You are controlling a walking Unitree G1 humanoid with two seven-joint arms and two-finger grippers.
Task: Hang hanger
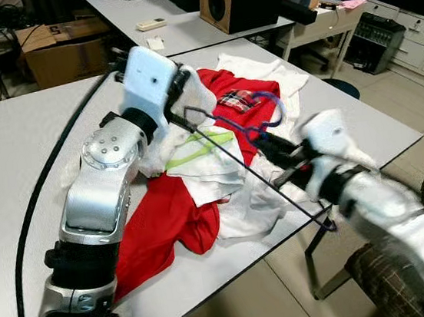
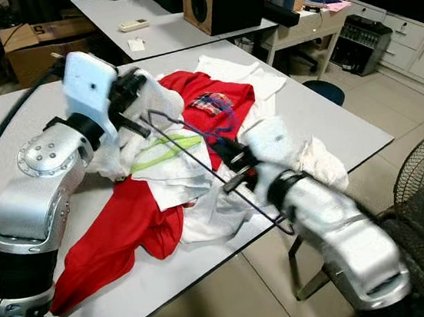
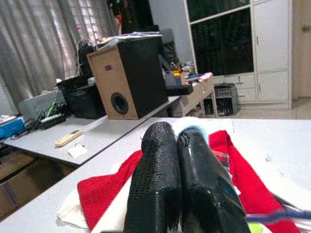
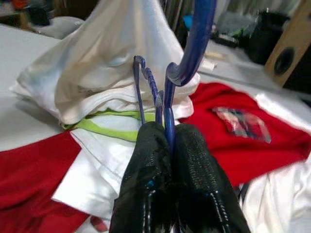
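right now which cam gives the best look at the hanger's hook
The right wrist view: the blue hook rises close and sharp just above the right gripper, shut on the hanger's neck. The eye views show the whole hanger over the clothes pile but the hook small. The left wrist view catches only a blue sliver.

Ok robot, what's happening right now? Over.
Right end effector shut on hanger neck. Left end effector shut over clothes. Hanger is held above the pile, not hung.
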